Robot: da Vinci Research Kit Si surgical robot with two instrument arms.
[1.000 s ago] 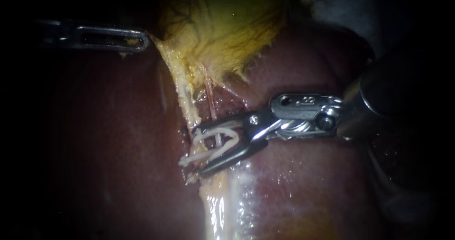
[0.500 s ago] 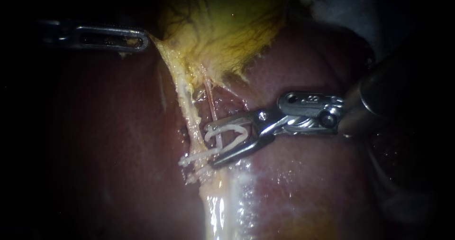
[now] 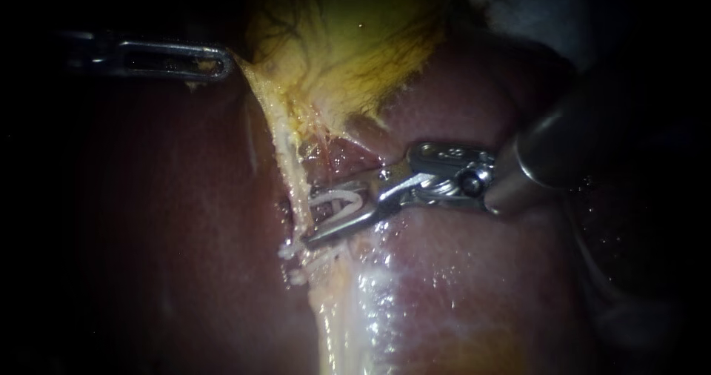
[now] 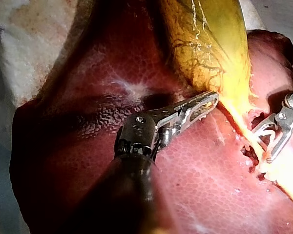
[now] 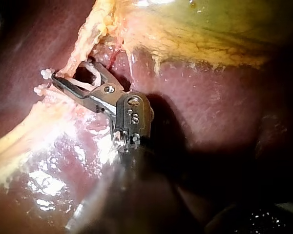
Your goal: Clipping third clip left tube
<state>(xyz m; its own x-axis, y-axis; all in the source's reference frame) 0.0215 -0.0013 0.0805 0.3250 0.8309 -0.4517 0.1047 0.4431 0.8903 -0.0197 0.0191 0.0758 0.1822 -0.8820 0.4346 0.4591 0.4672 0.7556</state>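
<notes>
Your left instrument [image 3: 221,61] reaches in flat from the side, with its jaws pinched on the edge of the gallbladder [image 3: 348,41]. Your right instrument [image 3: 315,218] slants down across the liver [image 3: 474,271] to the pale left tube [image 3: 295,178]. You have two instruments and three clips: two fixed clips [image 3: 286,253] sit on the left tube just below the right jaws, and one white clip [image 3: 342,199] sits still open between those jaws, which stand wide open at the tube.
</notes>
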